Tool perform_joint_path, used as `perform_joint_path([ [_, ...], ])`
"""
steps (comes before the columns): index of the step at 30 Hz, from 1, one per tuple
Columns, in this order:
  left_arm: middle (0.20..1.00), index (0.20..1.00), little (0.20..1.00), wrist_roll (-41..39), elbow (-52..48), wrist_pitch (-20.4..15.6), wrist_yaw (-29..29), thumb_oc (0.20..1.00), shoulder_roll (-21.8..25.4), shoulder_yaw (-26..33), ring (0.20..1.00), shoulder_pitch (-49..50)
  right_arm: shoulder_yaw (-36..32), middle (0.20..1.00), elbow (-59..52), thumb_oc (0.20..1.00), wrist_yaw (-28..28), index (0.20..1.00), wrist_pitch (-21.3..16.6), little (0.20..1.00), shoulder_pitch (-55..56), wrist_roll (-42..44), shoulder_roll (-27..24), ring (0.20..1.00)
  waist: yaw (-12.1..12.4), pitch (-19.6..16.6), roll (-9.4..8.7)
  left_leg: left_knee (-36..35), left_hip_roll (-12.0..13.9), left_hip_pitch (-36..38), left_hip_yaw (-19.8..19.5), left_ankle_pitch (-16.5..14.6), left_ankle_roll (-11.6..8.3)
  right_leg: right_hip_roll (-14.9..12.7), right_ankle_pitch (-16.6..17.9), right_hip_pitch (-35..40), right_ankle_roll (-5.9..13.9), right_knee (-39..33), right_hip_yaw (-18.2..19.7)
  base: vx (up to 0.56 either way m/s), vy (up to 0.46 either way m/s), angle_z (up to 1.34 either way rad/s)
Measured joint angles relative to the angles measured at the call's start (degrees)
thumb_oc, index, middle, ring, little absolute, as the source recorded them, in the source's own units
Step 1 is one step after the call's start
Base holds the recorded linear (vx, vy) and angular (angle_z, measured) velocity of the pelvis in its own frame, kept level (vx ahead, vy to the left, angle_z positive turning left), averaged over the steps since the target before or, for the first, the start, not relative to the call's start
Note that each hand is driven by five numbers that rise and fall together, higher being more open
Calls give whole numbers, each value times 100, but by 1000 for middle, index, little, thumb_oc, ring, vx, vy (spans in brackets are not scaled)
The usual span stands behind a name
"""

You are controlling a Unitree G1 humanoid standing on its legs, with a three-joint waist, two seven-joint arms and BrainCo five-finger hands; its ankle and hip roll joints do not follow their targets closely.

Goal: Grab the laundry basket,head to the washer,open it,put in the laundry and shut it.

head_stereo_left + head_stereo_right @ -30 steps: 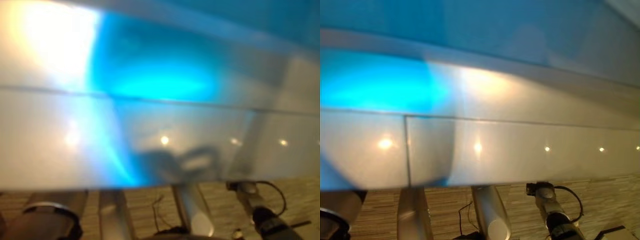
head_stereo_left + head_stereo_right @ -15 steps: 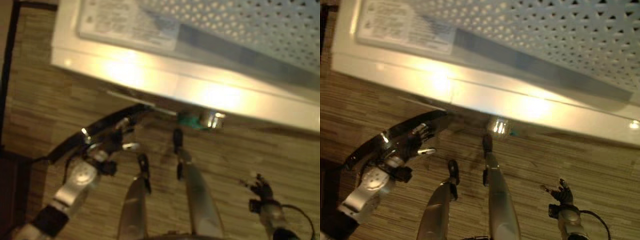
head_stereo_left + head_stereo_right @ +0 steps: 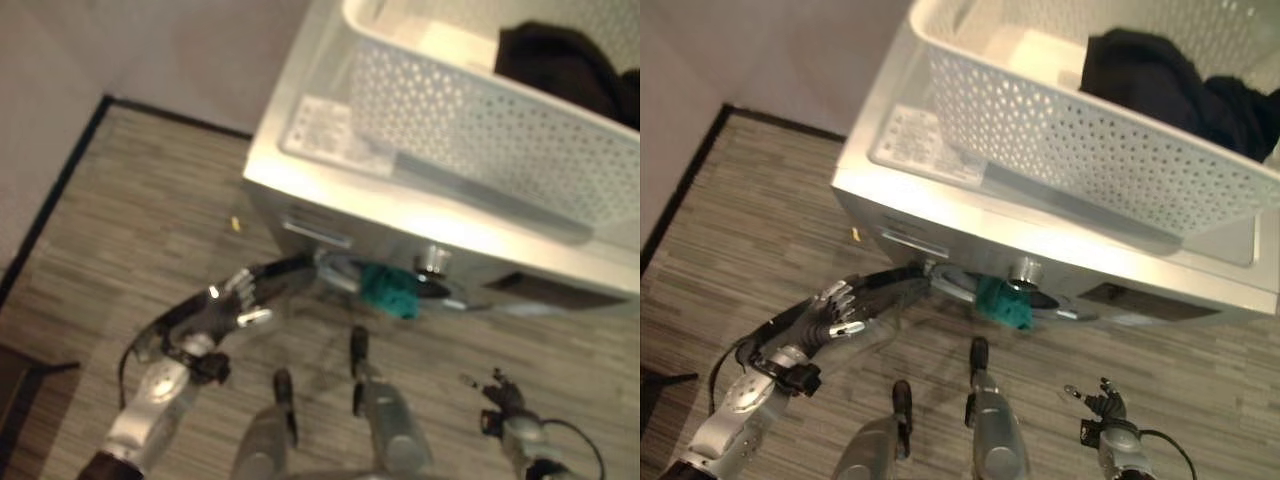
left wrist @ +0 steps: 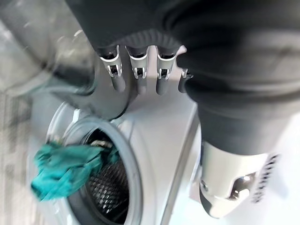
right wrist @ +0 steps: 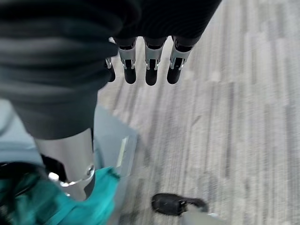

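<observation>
On top of the white washer (image 3: 940,190) stands a white perforated laundry basket (image 3: 1060,150), with dark laundry (image 3: 1160,80) heaped at its far end. Below it, on the washer's front, the round door (image 3: 885,290) is swung open toward the robot's left, and a teal cloth (image 3: 1002,305) hangs half out of the drum opening (image 4: 101,187), draped over its rim. The left hand (image 3: 835,310) sits at the open door's edge; its fingers (image 4: 139,75) look fairly straight and loosely spread against the dark door, though the blur leaves it unclear whether they grip it. The right hand (image 3: 1098,408) hangs low over the striped wooden floor (image 3: 760,230), well apart from the washer, its fingers (image 5: 151,65) relaxed and holding nothing.
</observation>
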Motion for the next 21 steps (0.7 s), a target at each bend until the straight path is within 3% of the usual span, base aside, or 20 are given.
perform_joint_path([
  [3, 1000, 1000, 1000, 63, 54, 20, 52, 1000, -182, 179, 1000, 272, -194, 1000, 206, 1000, 43, 1000, 91, 1000, 111, 4, 106, 1000, 74, -306, 31, -228, -6, 286, 14, 35, 20, 2, -12, 223, 19, -122, -7, 83, 19, -2],
  [8, 1000, 1000, 1000, 233, 61, 65, 74, 1000, -281, 763, 1000, 829, -427, 1000, 312, 1000, 170, 1000, 204, 1000, 354, 3, 166, 1000, 132, -420, 97, -720, 15, 1008, 68, 151, 23, 52, -31, 791, 95, -357, 5, 39, -1, -5],
  [12, 1000, 1000, 1000, 233, 17, 72, 100, 1000, -266, 845, 1000, 1082, -422, 1000, 508, 1000, 172, 1000, 269, 1000, 514, 3, 170, 1000, 232, -449, 215, -764, -54, 904, 104, 197, 48, -4, 11, 645, 154, -365, 73, -150, 13, -4],
  [14, 1000, 1000, 1000, 226, -73, 64, 116, 1000, -357, 842, 1000, 1019, -423, 1000, 590, 1000, 151, 1000, 272, 1000, 368, 4, 157, 1000, 228, -294, 260, -561, -166, 479, 119, 227, 70, -122, 92, 268, 201, -246, 120, -202, 9, 1],
  [20, 1000, 1000, 1000, 222, -354, -230, 224, 1000, -448, 1042, 1000, 207, -445, 1000, 664, 1000, 75, 1000, 292, 1000, -424, 4, 87, 1000, 253, 837, 453, 205, -408, -554, 60, 179, 168, -391, 264, -430, 227, -79, 144, -166, -14, 13],
  [21, 1000, 1000, 1000, 226, -359, -241, 227, 1000, -457, 1071, 1000, 131, -467, 1000, 646, 1000, 51, 1000, 282, 1000, -482, 10, 95, 1000, 253, 895, 460, 264, -409, -673, 52, 169, 182, -395, 270, -515, 230, -65, 144, -50, -16, 8],
])
